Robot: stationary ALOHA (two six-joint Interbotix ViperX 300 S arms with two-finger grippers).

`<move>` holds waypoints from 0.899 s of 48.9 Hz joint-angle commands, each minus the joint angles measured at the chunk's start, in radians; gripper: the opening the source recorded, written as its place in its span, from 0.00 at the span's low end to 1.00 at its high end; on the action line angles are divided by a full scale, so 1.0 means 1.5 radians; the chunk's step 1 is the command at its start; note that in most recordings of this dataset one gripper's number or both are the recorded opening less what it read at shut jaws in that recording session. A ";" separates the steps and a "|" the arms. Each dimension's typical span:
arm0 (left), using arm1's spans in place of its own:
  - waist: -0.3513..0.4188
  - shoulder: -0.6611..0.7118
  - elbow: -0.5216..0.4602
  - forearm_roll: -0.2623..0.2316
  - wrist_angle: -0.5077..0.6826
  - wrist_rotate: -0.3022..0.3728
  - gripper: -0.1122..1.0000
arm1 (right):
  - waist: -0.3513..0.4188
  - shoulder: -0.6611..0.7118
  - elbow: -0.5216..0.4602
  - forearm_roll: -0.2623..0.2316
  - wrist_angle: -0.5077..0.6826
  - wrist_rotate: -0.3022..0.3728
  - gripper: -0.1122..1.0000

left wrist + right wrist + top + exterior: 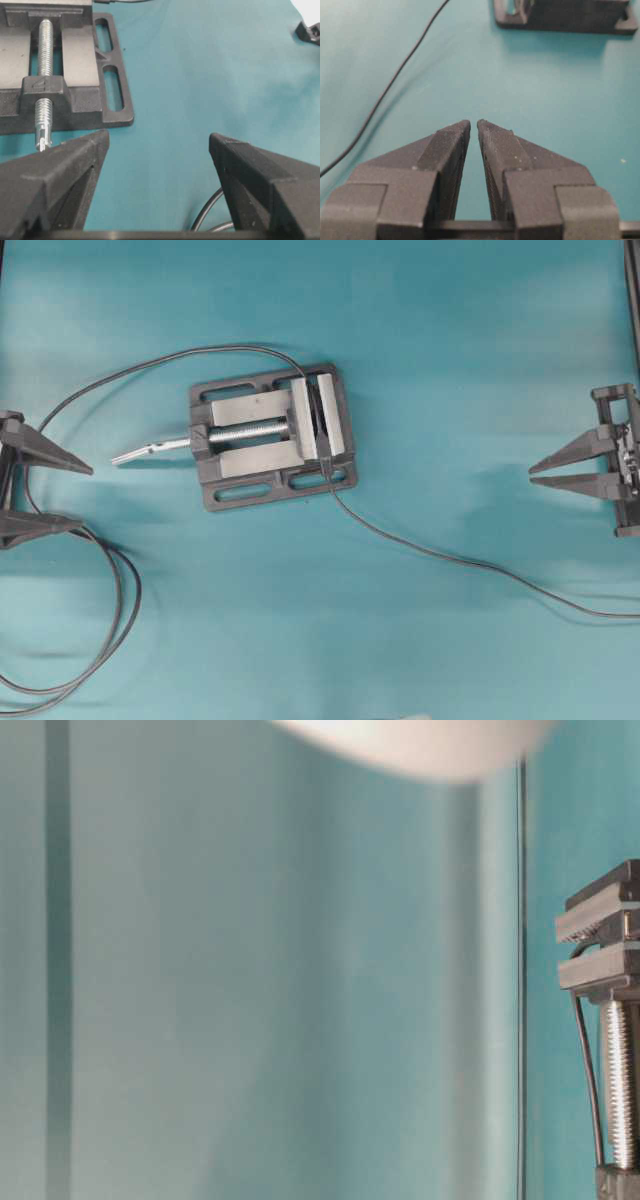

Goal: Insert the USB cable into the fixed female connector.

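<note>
Overhead exterior: left end effector (88,498) gapes wide, empty; right end effector (532,475) sits with fingertips nearly together, holding nothing. Between them, on the bench (450,360), the vise (272,435) clamps the fixed female connector (322,420). The USB cable (440,556) trails toward the right end effector.

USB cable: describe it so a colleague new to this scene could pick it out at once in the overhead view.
Find the dark grey vise mid-table. From its lower right corner the USB cable runs as one thin black strand to the picture's right edge. The other cord arcs left from the vise's top and lies in a doubled loop.
</note>
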 commanded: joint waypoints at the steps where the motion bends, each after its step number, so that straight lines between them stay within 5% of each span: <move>1: 0.000 0.005 -0.008 0.001 -0.005 -0.007 0.95 | 0.000 0.004 -0.012 -0.002 0.014 -0.005 0.34; 44: 0.000 0.005 -0.008 0.002 -0.006 -0.007 0.95 | 0.001 0.003 -0.013 -0.002 0.021 -0.007 0.34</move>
